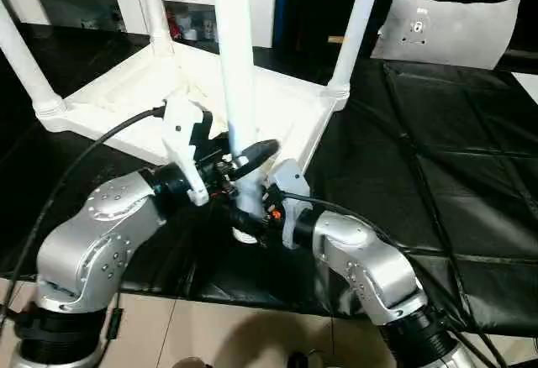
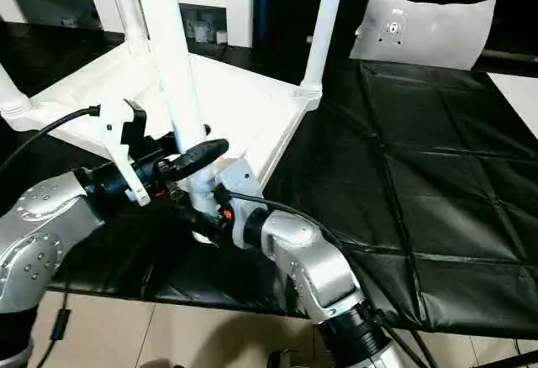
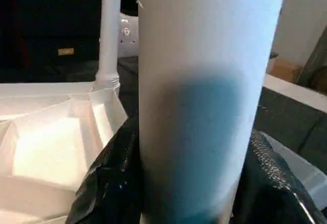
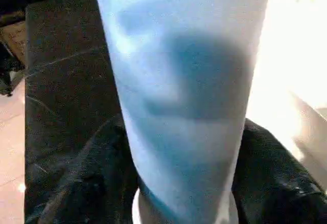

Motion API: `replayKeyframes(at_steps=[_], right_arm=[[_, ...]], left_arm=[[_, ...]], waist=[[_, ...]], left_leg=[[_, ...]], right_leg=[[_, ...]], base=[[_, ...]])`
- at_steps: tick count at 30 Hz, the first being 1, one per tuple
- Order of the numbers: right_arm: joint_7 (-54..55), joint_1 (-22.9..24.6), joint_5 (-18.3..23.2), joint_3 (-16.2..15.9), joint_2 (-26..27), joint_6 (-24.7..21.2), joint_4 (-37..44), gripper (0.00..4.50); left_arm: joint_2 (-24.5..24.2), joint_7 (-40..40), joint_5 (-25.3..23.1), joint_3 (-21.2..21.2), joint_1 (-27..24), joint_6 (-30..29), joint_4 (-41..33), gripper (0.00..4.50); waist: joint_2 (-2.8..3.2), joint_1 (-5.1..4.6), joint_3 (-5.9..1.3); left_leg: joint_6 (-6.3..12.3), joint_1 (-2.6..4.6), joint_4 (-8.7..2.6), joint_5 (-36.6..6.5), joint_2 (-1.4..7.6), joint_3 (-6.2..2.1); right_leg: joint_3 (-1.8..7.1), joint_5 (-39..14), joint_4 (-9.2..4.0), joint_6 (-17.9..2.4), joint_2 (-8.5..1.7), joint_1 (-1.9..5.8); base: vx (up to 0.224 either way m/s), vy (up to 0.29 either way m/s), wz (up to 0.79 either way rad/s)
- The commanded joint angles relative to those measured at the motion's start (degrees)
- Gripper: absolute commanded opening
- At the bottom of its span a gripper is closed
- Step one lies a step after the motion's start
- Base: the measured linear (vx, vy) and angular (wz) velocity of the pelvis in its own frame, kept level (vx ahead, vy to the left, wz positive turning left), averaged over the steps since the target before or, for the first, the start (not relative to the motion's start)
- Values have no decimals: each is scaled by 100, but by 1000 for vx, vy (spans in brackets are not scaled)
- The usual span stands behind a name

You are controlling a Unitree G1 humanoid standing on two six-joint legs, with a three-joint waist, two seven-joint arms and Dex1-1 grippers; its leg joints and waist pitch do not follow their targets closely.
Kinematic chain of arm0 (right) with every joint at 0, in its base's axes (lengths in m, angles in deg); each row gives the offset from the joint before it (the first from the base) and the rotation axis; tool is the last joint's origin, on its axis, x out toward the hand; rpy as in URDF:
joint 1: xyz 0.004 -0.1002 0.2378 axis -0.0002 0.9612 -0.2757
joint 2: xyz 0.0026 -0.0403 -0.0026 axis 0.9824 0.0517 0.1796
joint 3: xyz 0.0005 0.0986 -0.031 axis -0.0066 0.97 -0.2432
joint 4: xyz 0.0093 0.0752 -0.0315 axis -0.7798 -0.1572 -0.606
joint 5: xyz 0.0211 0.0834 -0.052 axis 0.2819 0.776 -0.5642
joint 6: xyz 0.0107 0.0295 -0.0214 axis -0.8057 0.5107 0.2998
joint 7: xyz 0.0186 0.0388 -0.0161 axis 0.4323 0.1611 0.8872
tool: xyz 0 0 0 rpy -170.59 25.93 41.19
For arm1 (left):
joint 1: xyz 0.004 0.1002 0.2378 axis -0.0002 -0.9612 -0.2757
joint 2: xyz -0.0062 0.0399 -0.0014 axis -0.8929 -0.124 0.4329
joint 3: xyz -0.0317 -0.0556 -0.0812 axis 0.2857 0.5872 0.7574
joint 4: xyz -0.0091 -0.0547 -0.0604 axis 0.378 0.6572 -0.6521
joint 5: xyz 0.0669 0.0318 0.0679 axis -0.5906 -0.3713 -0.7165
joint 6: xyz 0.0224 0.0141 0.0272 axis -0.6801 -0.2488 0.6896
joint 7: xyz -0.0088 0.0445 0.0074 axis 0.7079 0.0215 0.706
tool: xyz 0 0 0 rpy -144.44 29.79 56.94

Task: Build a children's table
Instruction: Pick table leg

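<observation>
The fourth leg (image 1: pixel 235 74) is held upright in the air in front of the near corner of the upturned table top (image 1: pixel 277 103), at twelve o'clock from both grippers, the left gripper (image 1: pixel 244 160) gripping it above, the right gripper (image 1: pixel 252 212) closing around its base.

White table top (image 1: pixel 252 91) and white legs (image 1: pixel 234 65) stand on a black mat (image 1: pixel 437 158); a grey-white cushion (image 1: pixel 454 28) lies beyond.

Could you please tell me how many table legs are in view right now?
4: near-corner leg between both grippers, left-corner leg, far-left leg, far-right leg.
</observation>
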Motion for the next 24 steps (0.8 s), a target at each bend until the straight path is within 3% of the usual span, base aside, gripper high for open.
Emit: replayKeyframes(at_steps=[1, 3, 5, 11, 12, 13, 14, 24], right_arm=[[26, 14, 71, 117, -11, -90, 89, 253], [-102, 39, 288, 234, 11, -317, 90, 243], [-127, 53, 373, 302, 61, -337, 69, 219], [-245, 59, 444, 326, 71, -239, 14, 202], [-316, 81, 488, 326, 48, -262, 40, 202], [-343, 92, 497, 326, 38, -249, 51, 200], [-303, 114, 506, 360, 53, -276, 72, 200], [-579, 154, 548, 443, -49, -16, -32, 199]], left_arm=[[-47, -15, -62, -58, 35, 49, -127, 182], [-48, -10, -101, -87, 65, 67, -104, 182], [-22, -23, -86, -82, 69, 54, -109, 182], [-54, -20, -180, -141, 49, 34, -125, 182], [23, -13, 30, -79, 27, -152, -137, 182], [32, 9, 75, -71, 14, -179, -146, 238], [4, 15, 29, -96, -19, -172, -135, 252], [-23, 140, 108, -20, -127, -133, -102, 252]], waist=[[69, 6, -325], [70, 12, -329], [92, 13, -337], [88, 14, -343], [89, 13, -343], [94, 13, -350], [96, 15, -346], [89, 16, -349]], left_leg=[[-75, -61, -460, -667, 64, 48], [-59, -61, -460, -651, 65, 46], [-65, -62, -456, -625, 64, 44], [-74, -60, -453, -635, 67, 43], [-74, -60, -455, -632, 69, 42], [-80, -57, -447, -632, 68, 46], [-75, -62, -450, -631, 66, 45], [-44, -64, -444, -618, 65, 44]], right_leg=[[312, -1480, -389, -690, -344, 384], [314, -1406, -382, -709, -339, 389], [311, -1334, -372, -745, -344, 394], [307, -1338, -375, -791, -347, 399], [306, -1332, -375, -792, -347, 397], [307, -1301, -370, -802, -345, 399], [306, -1298, -375, -810, -346, 399], [304, -1306, -374, -828, -345, 405]], base=[[0, 0, 0], [0, 0, 0], [0, 0, 0], [0, 0, 0], [0, 0, 0], [0, 0, 0], [0, 0, 0], [0, 0, 0]])
